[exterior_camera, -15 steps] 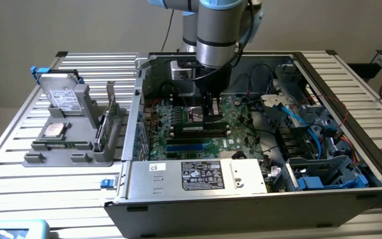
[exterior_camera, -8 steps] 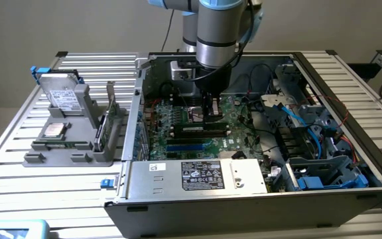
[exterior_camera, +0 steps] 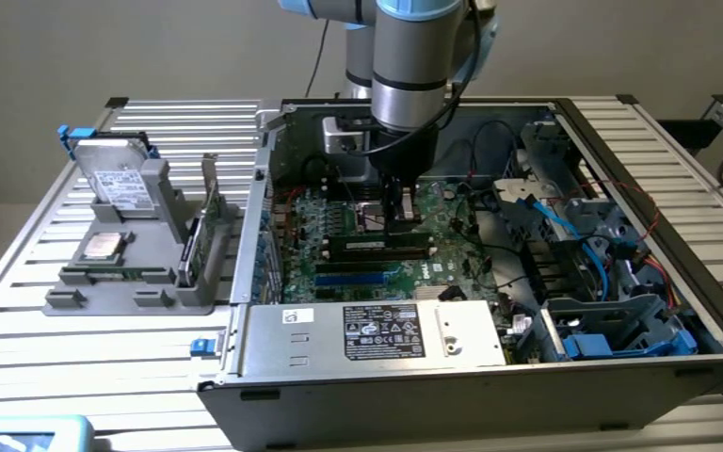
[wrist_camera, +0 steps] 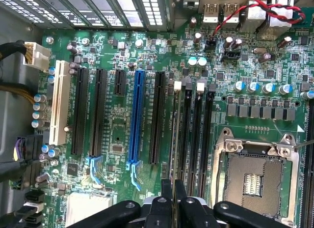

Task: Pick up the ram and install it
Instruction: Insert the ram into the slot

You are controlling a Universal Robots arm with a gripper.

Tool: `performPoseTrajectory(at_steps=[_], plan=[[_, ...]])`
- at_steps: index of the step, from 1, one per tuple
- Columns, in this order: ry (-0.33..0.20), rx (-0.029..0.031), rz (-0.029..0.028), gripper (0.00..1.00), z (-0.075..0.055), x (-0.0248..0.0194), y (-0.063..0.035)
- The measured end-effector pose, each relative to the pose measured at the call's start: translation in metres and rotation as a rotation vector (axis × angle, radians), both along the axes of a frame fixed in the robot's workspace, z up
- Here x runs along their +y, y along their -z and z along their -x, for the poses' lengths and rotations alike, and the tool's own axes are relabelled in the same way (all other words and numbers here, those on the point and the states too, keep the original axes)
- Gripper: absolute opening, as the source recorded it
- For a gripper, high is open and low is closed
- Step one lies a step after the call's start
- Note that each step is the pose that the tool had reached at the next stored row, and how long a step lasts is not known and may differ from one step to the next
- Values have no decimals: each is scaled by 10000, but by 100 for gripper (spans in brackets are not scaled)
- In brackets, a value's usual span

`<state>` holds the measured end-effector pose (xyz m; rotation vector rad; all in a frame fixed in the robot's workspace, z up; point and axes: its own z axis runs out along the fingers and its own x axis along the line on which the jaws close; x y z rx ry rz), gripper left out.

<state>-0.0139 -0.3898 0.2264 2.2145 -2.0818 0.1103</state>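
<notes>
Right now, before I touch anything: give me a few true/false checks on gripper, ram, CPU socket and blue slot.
1. The gripper is inside the open computer case, over the motherboard. True.
2. The ram lies on the grey fixture outside the case. False: it is inside the case, under the gripper at the memory slots.
3. The gripper is shut on the ram. True.
4. The CPU socket holds a processor. False: the socket is empty.
5. A card sits in the long blue slot. False: the slot is bare.
</notes>
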Motion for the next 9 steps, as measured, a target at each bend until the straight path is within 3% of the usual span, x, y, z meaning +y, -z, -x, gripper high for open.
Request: performPoseTrajectory(at_steps=[9], plan=[[95, -29, -3, 14, 0, 3, 6]])
